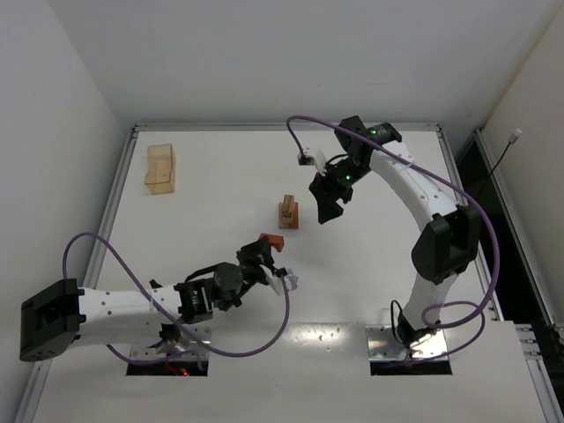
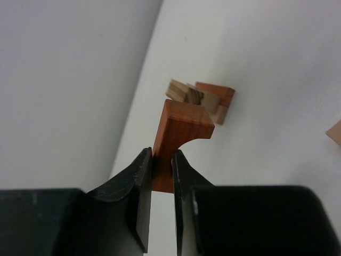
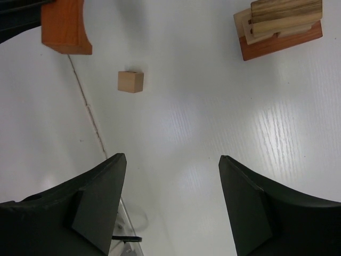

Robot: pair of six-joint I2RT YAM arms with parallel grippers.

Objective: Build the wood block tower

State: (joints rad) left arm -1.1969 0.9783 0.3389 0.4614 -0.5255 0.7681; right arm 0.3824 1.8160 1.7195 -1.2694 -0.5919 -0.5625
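My left gripper (image 2: 161,157) is shut on a reddish-brown wood block (image 2: 181,125) with a curved cut-out, holding it by its lower end above the table. From above, that gripper (image 1: 263,253) and its block (image 1: 270,241) sit just left of and nearer than the tower (image 1: 288,212), a short stack of tan pieces on a reddish base (image 3: 279,26). The stack also lies beyond the held block in the left wrist view, tower (image 2: 205,98). My right gripper (image 1: 324,204) hangs open just right of the tower, fingers (image 3: 101,197) wide apart over bare table. A small tan cube (image 3: 130,81) lies loose on the table.
A flat pale wooden tray (image 1: 161,168) lies at the far left of the table. A thin seam (image 3: 88,112) runs across the white tabletop. White walls border the table on the left and at the back. Another tan piece (image 2: 335,132) shows at the left wrist view's right edge.
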